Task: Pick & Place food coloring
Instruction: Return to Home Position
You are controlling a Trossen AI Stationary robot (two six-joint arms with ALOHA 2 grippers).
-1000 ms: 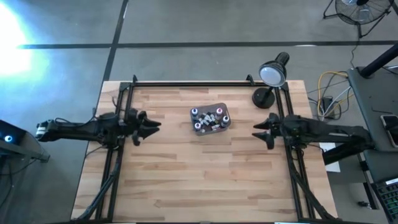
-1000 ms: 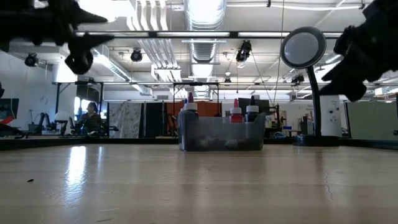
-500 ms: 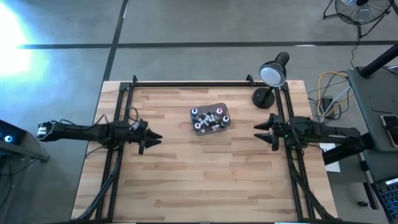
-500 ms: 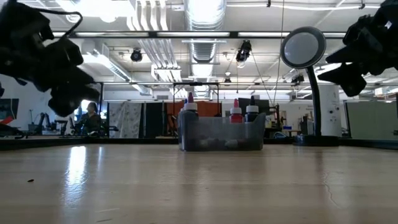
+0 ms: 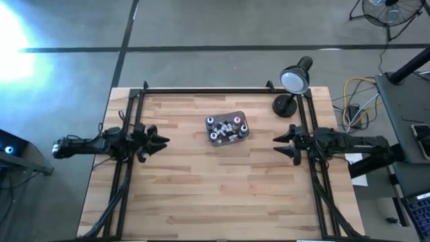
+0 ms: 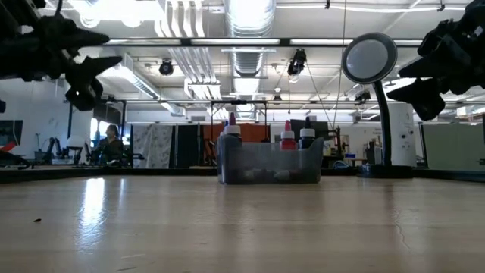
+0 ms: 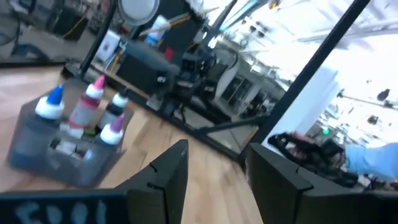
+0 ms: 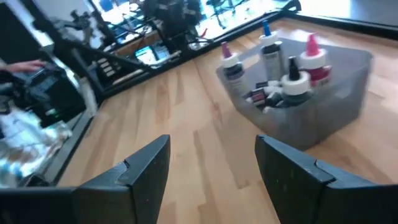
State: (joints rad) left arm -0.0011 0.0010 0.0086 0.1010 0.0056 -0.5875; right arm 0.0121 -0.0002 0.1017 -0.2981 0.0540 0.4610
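Note:
The food coloring bottles (image 5: 227,126), small, with blue, pink, white and dark caps, sit in a smoky-grey tub (image 5: 240,135) at the table's middle, toward the far edge. Some stand upright (image 6: 288,139) and others lie on the tub's floor (image 8: 264,96). My left gripper (image 5: 163,141) hovers open above the table's left side, pointing toward the tub (image 7: 59,152), well short of it. My right gripper (image 5: 277,142) hovers open above the right side, facing the tub (image 8: 329,106) from the other way. Both show high up in the low view, left gripper (image 6: 95,72) and right gripper (image 6: 413,80).
A black round-headed desk lamp (image 5: 294,81) stands at the far right corner. A black metal frame (image 5: 201,90) runs along the far edge and both sides. Bare wooden tabletop (image 5: 222,195) lies between the tub and the near edge.
My left arm has folded back toward the table's left edge and sunk a little, its gripper staying open and pointed at the tub. My right gripper has tipped slightly and hardly shifted. The tub and bottles have not moved.

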